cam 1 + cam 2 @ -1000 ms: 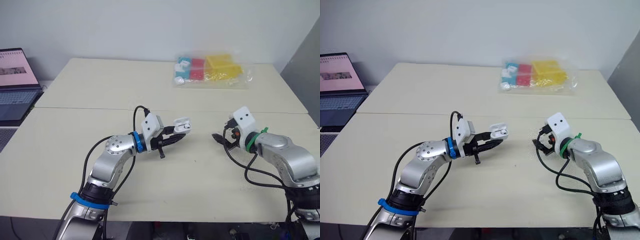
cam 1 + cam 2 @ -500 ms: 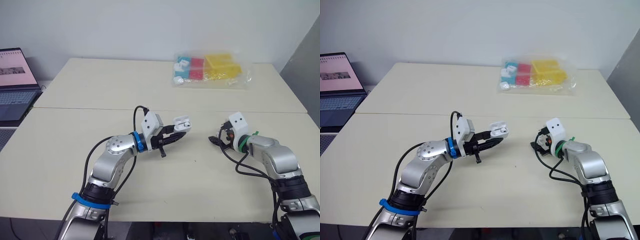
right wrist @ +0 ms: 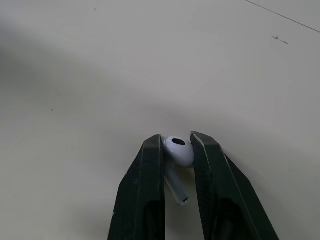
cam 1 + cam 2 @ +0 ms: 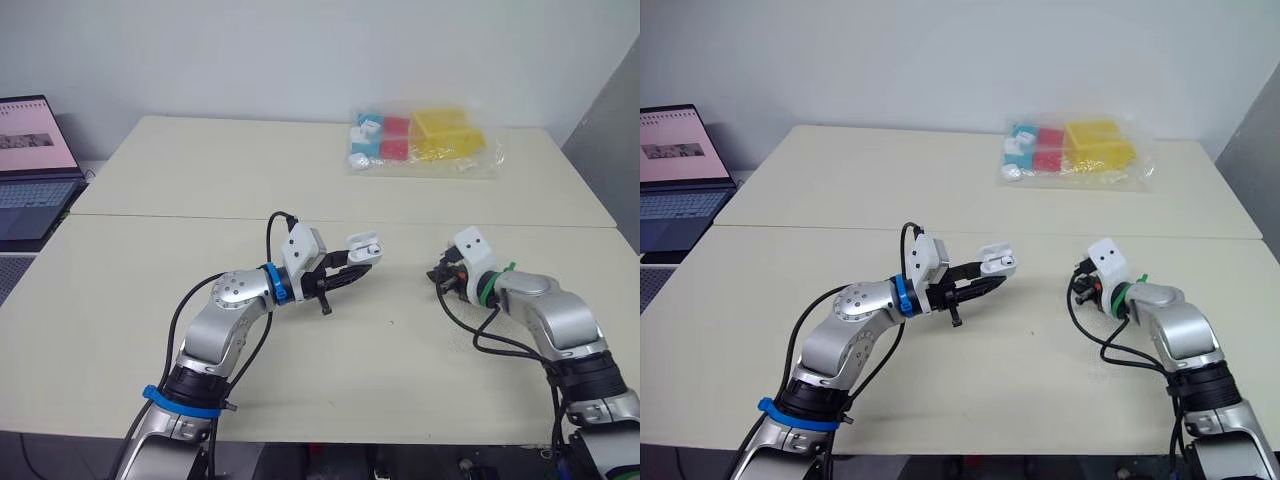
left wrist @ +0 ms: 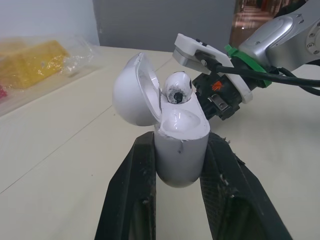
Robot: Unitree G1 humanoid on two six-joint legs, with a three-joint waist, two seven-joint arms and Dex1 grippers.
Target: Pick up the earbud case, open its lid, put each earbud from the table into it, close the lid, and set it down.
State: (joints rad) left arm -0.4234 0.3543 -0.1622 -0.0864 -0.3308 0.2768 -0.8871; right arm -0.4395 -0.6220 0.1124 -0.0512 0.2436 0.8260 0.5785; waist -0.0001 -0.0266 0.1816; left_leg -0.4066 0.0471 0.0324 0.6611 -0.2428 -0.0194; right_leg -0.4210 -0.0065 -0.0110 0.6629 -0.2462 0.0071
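Observation:
My left gripper [image 4: 352, 272] is shut on the white earbud case [image 5: 177, 142], held above the table's middle. Its lid [image 5: 134, 92] stands open, and one earbud [image 5: 177, 89] sits in the case. Low over the table to the right, my right gripper [image 3: 176, 150] is shut on the second white earbud [image 3: 179, 151], its fingers [image 3: 150, 185] pinching the bud's head with the stem pointing back toward the wrist. In the head views the right gripper [image 4: 440, 277] faces the case from a short distance.
A clear bag of blue, red and yellow parts [image 4: 420, 140] lies at the table's far side. A laptop [image 4: 30, 170] stands off the table's left edge. A seam [image 4: 180, 216] crosses the table's middle.
My right gripper has moved left, dropped to the table and shut on the earbud. The left gripper has kept still with the open case.

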